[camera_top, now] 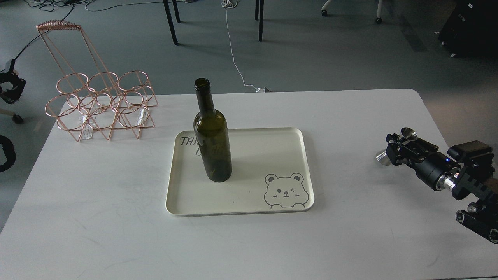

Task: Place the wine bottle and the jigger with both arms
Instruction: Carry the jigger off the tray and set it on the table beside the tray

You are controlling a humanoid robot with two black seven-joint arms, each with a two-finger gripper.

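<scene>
The wine bottle point(212, 144) stands upright on the left part of a cream tray point(272, 155) in the middle of the table. It is dark olive green with an open neck. My right gripper point(397, 148) is at the table's right side, shut across the waist of the silver jigger point(408, 134). The jigger is tilted, and its lower cone point(383, 158) is close to the tabletop. Black parts of my left arm point(11, 83) show at the left edge, off the table. Its fingers cannot be told apart.
A copper wire bottle rack point(101, 105) stands at the table's back left corner. The tray has a bear drawing point(283, 190) at its front right. Chair legs and cables lie on the floor beyond the white table point(350, 233).
</scene>
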